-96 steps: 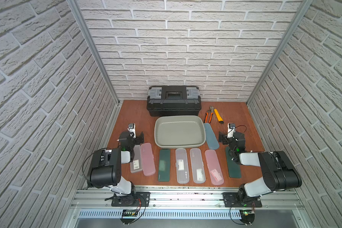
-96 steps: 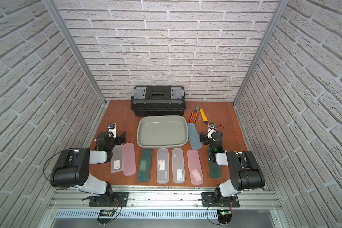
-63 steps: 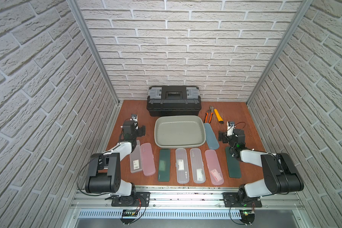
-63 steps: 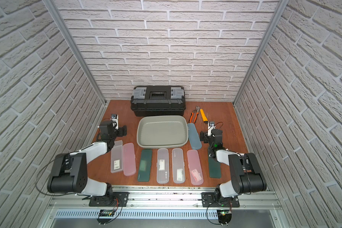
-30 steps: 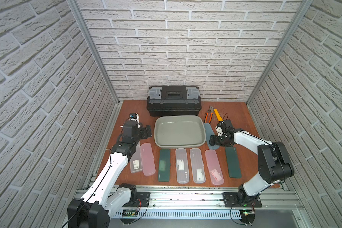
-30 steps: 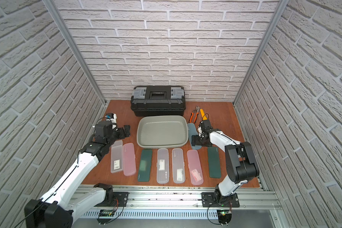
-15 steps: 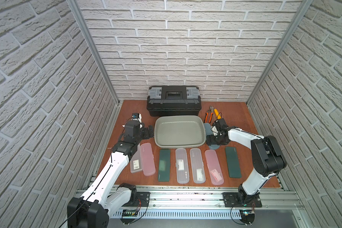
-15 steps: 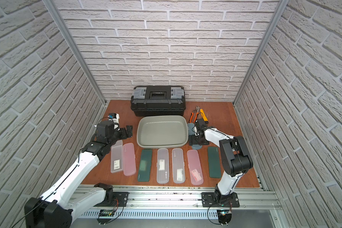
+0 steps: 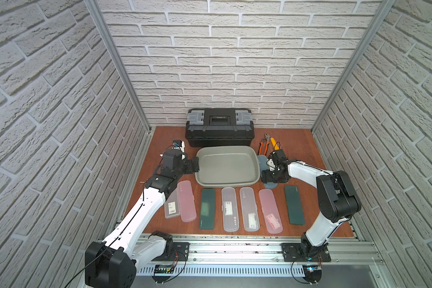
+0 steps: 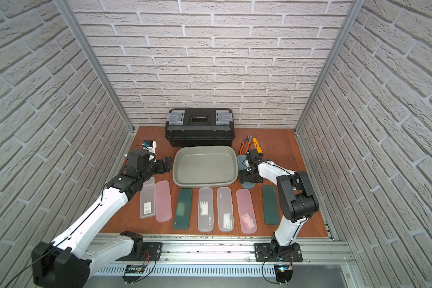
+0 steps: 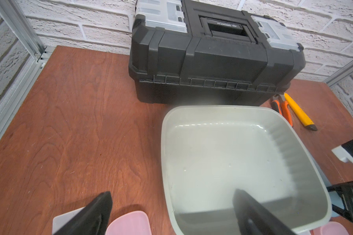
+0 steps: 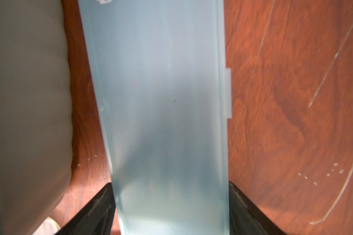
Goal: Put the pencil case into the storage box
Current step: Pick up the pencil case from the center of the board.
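Three clear cases, two pink cases, two dark green cases, one blue case: eight pencil cases in all. One grey-green storage box. One black toolbox. One pair of orange-handled pliers. One yellow-handled tool. Two robot arms. One wooden tabletop.

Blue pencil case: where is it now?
In both top views the blue case lies right of the storage box, just nearer than the pliers, with the right pincer astride its near end.
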`<state>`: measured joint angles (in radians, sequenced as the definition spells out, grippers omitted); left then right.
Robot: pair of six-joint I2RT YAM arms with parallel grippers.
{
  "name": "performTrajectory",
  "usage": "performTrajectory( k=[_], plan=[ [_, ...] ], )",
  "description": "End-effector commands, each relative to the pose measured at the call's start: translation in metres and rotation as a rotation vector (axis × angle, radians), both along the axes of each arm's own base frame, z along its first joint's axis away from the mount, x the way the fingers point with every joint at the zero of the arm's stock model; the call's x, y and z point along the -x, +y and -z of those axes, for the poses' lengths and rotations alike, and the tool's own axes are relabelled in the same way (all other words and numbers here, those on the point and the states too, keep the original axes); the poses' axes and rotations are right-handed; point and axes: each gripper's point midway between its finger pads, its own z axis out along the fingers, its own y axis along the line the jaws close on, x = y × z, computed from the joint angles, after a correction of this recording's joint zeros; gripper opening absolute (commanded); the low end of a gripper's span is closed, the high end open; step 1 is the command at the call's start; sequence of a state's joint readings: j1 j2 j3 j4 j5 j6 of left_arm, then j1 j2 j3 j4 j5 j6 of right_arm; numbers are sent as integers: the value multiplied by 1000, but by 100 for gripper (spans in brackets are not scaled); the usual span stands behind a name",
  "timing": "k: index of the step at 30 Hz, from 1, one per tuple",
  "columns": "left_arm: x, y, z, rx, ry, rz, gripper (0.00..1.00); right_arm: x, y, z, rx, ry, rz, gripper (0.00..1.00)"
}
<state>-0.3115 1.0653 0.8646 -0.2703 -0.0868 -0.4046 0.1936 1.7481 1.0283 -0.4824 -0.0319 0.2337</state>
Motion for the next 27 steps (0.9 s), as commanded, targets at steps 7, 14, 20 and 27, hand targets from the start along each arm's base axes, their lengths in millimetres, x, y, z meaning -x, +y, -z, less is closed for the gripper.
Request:
performTrajectory(
  k=[7,14,20,27],
  plan=[
    [-2,-6,-31,3,-76,11,98,20,-7,-7,33,3,-5,71],
    [0,-6,-45,19,-108,3,99,23,-7,-30,22,-61,-9,65],
    [-1,-10,-54,29,-130,12,99,19,-10,-54,32,-124,-2,62],
    [-13,-32,-72,71,-155,93,98,15,-12,-84,30,-180,19,61]
  ],
)
